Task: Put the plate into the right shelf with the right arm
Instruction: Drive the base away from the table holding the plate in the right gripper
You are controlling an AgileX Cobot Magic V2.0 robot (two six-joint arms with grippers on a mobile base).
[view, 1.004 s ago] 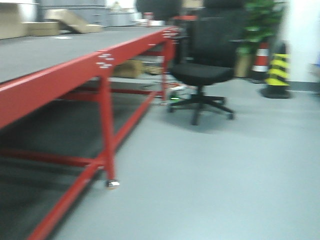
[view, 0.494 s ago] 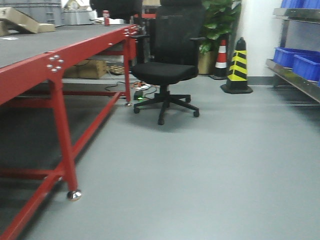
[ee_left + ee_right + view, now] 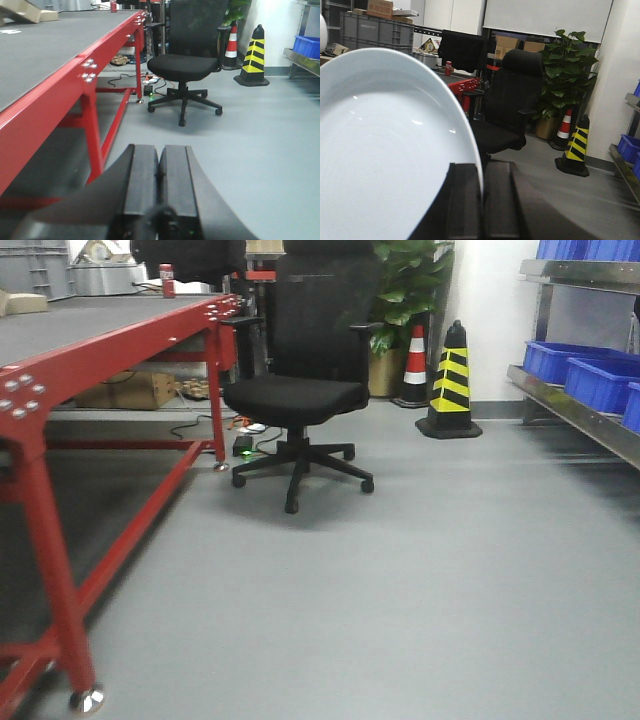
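The white plate (image 3: 385, 150) fills the left half of the right wrist view, held up on edge. My right gripper (image 3: 482, 172) is shut on the plate's rim, one finger on each side. The right shelf (image 3: 590, 415) shows at the right edge of the front view as a steel rack bearing blue bins (image 3: 590, 375); a corner of it (image 3: 627, 165) also shows in the right wrist view. My left gripper (image 3: 160, 155) is shut with nothing between its fingers, pointing over the grey floor.
A red-framed table (image 3: 110, 350) runs along the left. A black office chair (image 3: 305, 380) stands ahead on the floor. A black-and-yellow cone (image 3: 452, 380), an orange cone (image 3: 415, 365) and a potted plant (image 3: 405, 290) stand by the back wall.
The front view has swung to the right: the table and chair slid left in the frame and the steel shelf with blue bins came into view at the right.
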